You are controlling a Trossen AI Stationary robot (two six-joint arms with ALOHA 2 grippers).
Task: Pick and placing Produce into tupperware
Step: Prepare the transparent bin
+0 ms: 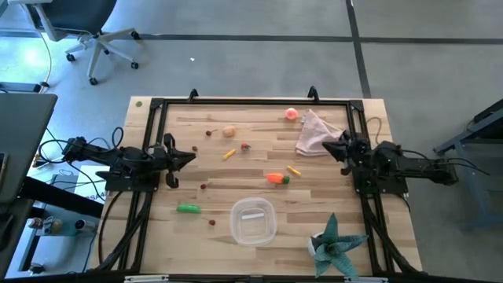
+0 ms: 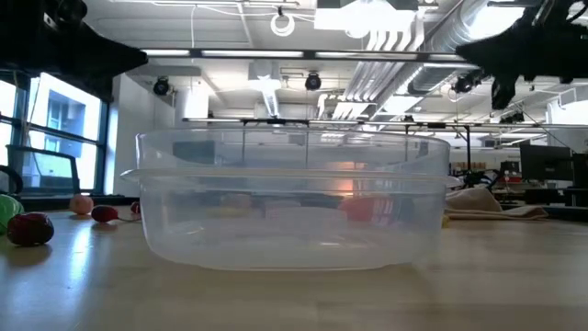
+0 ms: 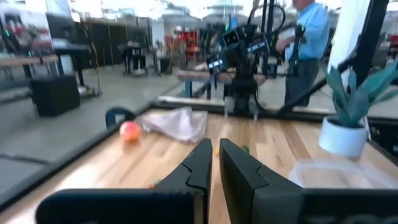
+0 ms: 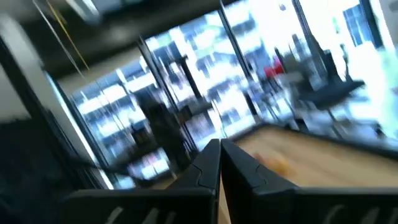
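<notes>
In the high view the clear tupperware (image 1: 253,222) stands on its base near the table's near edge; in the low view the tupperware (image 2: 289,198) fills the middle. Produce lies scattered on the wood: orange carrot (image 1: 276,178), green pod (image 1: 189,208), pink ball (image 1: 291,114), tan ball (image 1: 229,131), two yellow sticks (image 1: 229,154) (image 1: 294,170), small red berries (image 1: 204,186) (image 1: 211,222). My left gripper (image 1: 191,156) hovers at the table's left side, shut and holding nothing. My right gripper (image 1: 328,145) hovers at the right side beside the pink cloth, shut and empty.
A pink cloth (image 1: 317,132) lies crumpled at the far right, next to the pink ball. A teal spiky plant in a white pot (image 1: 334,244) stands at the near right corner, close to the tupperware. A black frame (image 1: 251,102) borders the table. A person (image 3: 305,43) stands beyond it.
</notes>
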